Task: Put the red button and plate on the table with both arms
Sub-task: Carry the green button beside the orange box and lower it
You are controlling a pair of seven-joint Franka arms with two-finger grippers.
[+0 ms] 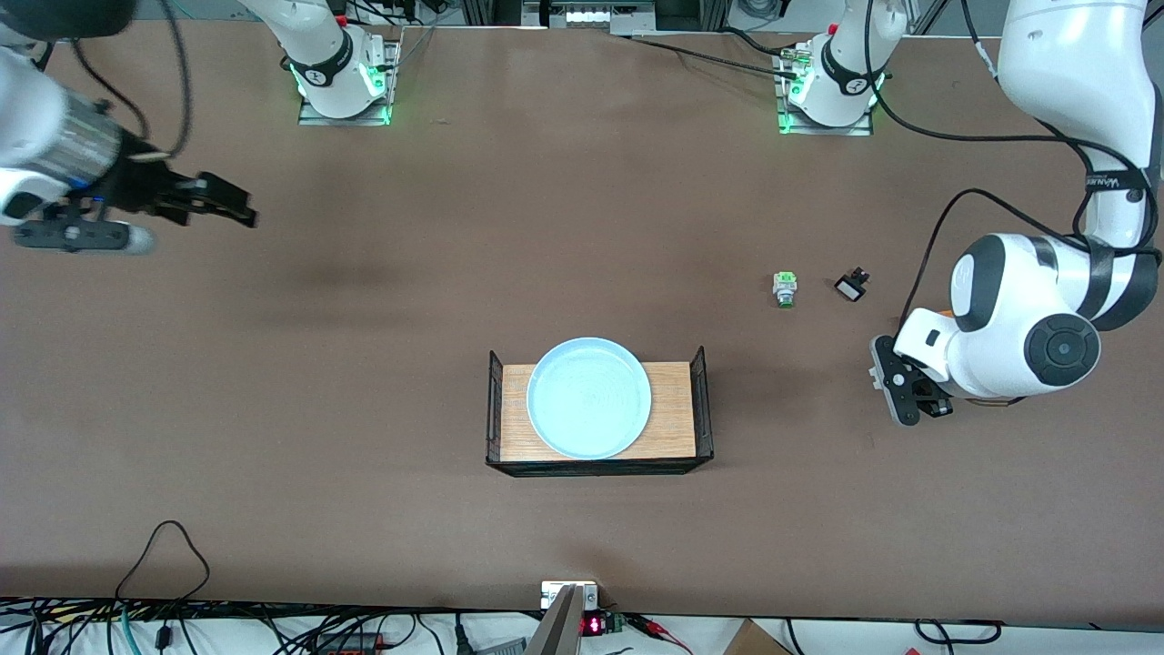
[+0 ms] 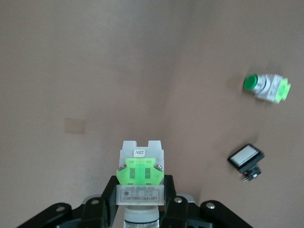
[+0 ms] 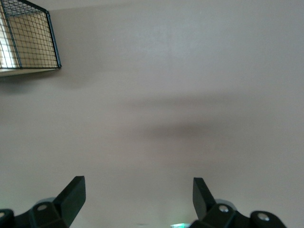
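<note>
Left claw [image 2: 140, 209] clamped on red button [image 2: 140, 176], above table [image 2: 95, 71]

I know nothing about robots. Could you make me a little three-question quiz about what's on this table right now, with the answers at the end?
1. True or false: the light-blue plate lies directly on the brown table.
2. What is the left pincer clamped on?
A. a green-capped switch
B. a push-button switch with a green middle block
C. a small black-and-white part
3. Fill in: the right pincer, up over the right arm's end of the table, is ____ and holds nothing.

Key
1. False: it rests on the light-wood tray with black mesh ends.
2. B. The green-capped switch and the black-and-white part lie loose on the table.
3. open
</note>
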